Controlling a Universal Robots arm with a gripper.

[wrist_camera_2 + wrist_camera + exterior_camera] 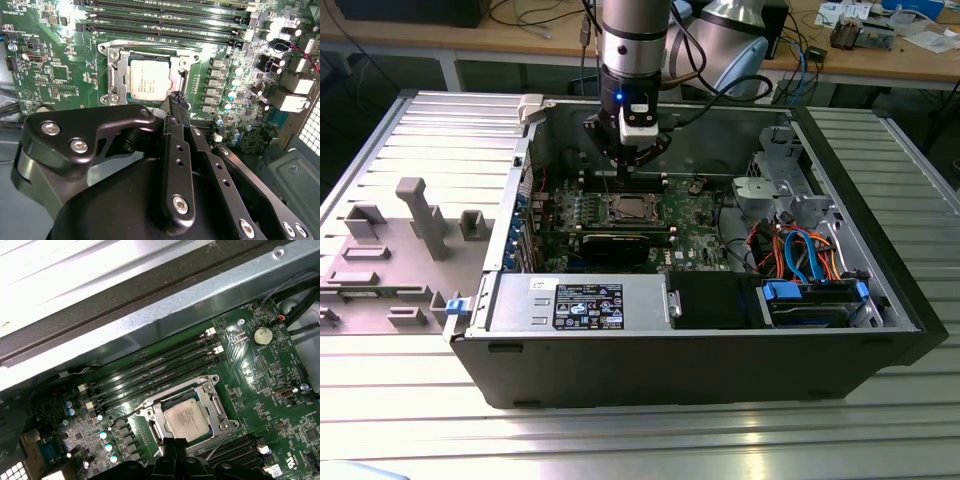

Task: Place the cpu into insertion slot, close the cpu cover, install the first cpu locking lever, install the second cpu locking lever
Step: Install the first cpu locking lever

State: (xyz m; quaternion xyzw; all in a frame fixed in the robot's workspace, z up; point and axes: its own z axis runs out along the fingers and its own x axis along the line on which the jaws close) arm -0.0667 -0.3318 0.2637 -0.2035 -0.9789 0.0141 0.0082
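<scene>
Your table (620, 440) of ribbed metal carries the open case (720, 370), lying on its side with the inside facing up. The arm (632, 40) comes down into the case from the far side in the exterior view. On the case floor lies the green board (695, 235), which you see in both wrist views (60, 75) (270, 375). A grey supply box (580, 300) sits along the near wall, and the black memory slots (165, 20) (155, 375) run just beside the socket.

The gripper (622, 172) hangs over the board, near the socket. In the second wrist view its fingers (177, 150) are drawn together to a single narrow tip (175, 100), with no gap between them, and that tip sits at the socket's edge. The first wrist view shows the same tip (175, 446) just beside the socket frame.

The cover (116, 75) (216, 410) lies flat on the socket, framing the chip through its window. The cpu (629, 208) (147, 81) (186, 417) is seated in the slot, grey face up, under that frame.

A thin wire lever (222, 441) slants away from the socket's corner. It looks unlatched, though the angle is poor and you may not be able to trust that.
</scene>
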